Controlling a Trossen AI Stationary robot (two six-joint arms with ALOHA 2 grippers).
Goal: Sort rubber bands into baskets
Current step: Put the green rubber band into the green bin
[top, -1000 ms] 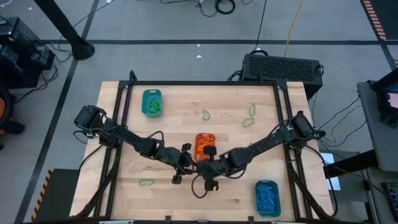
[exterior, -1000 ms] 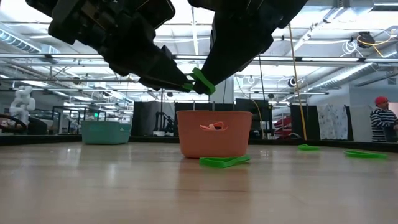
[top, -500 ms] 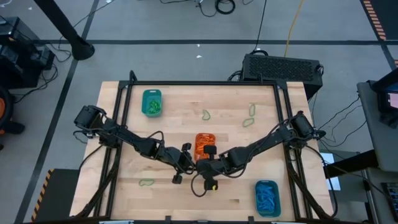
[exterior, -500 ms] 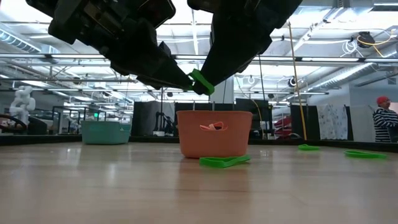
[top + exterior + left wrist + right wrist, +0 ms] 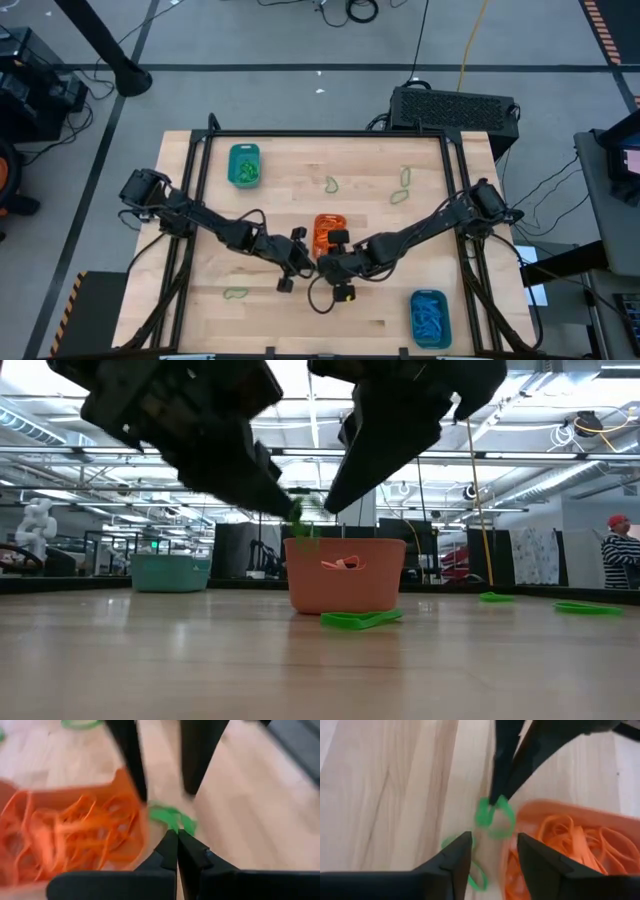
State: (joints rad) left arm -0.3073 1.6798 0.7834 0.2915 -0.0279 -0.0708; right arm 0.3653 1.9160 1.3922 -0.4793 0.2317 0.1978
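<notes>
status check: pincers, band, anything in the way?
Left pincer shut on green band, beside orange basket. Right pincer open, just above. Another green band on table below.

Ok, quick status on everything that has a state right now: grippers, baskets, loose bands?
left gripper: shut on a green rubber band, beside the orange basket.
right gripper: open, empty, facing the left one.
orange basket: holds orange bands.
teal basket, far left: holds green bands.
teal basket, near right: holds blue bands.
loose green bands: lying unsorted on the table.
</notes>
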